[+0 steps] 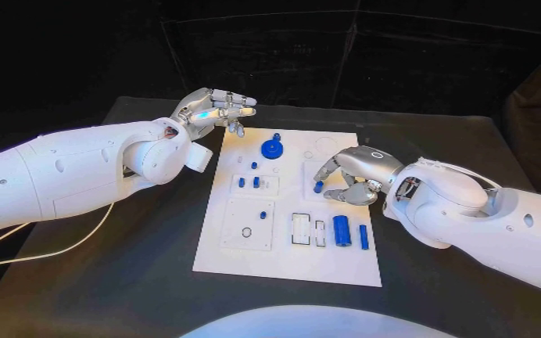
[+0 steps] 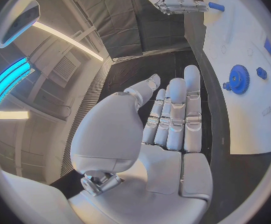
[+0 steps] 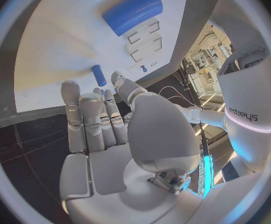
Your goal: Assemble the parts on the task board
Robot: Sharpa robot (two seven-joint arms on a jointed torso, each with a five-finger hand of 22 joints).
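The white task board [image 1: 288,260] lies mid-surface on the black surface [image 1: 112,291]. The left hand [image 1: 214,111] hovers off the board's far left corner, fingers close together and empty, near the blue gear [image 1: 272,149]. The right hand [image 1: 352,177] curls over the board's right edge, hovering above a small blue peg [image 1: 319,186], not touching it. A blue cylinder [image 1: 342,231] lies nearer. Black curtains hang behind.

Task board [image 1: 338,264]: matt white plate, smooth. Blue gear [image 1: 272,149], blue cylinder [image 1: 342,231]: smooth plastic look. Left hand [image 1: 214,111], right hand [image 1: 352,175]: silver, metallic sheen. Arm shells [image 1: 79,170]: glossy white plastic. Table [image 1: 135,275]: matt black.
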